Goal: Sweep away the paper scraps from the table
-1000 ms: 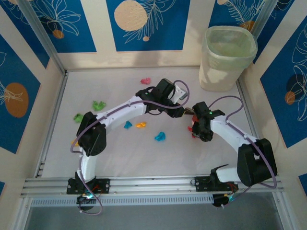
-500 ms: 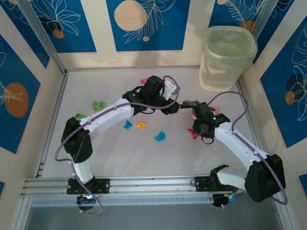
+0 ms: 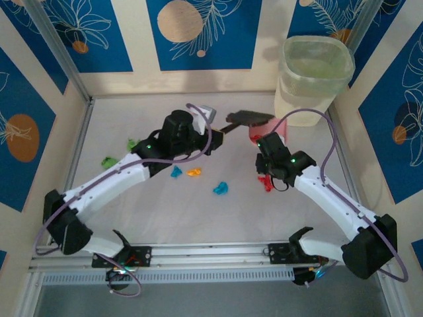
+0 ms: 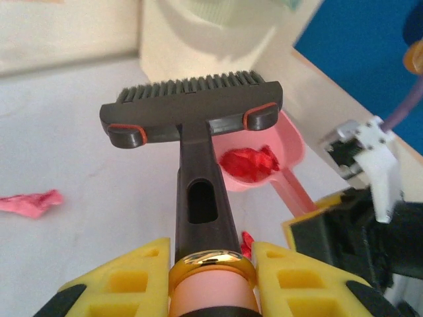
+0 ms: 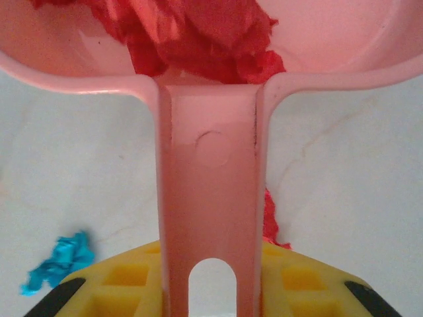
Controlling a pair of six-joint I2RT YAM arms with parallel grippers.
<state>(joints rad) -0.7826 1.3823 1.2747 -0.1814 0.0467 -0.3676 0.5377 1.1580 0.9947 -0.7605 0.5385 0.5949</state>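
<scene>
Table (image 3: 165,218): whitish-grey and matte, bare across most of the near half.
Rails (image 3: 211,254): aluminium, along the near edge and up the left and right edges.
Walls (image 3: 198,33): cream, set with blue panels bearing white leaf outlines and orange discs, closing in the far, left and right sides.
Waste bin (image 3: 312,79): pale and translucent, upright in the far right corner of the tabletop.
Paper scraps (image 3: 220,189): scattered mid-tabletop. Cyan, orange and cyan in a loose row near the centre; two green ones towards the left edge; a red one right of centre, just beside the right wrist. Also a red wad (image 4: 248,162) lying in the pan and a pink bit (image 4: 30,201) flat on the surface.
Left gripper (image 4: 211,264): pressed tight on the handle of the dark brush (image 4: 192,112) — bristles towards the far edge, head just beside the pan, short of the bin.
Right gripper (image 5: 211,284): pinching the pink dustpan (image 5: 211,198) by its flat handle — pan ahead of the yellow fingers, towards the far right corner.
</scene>
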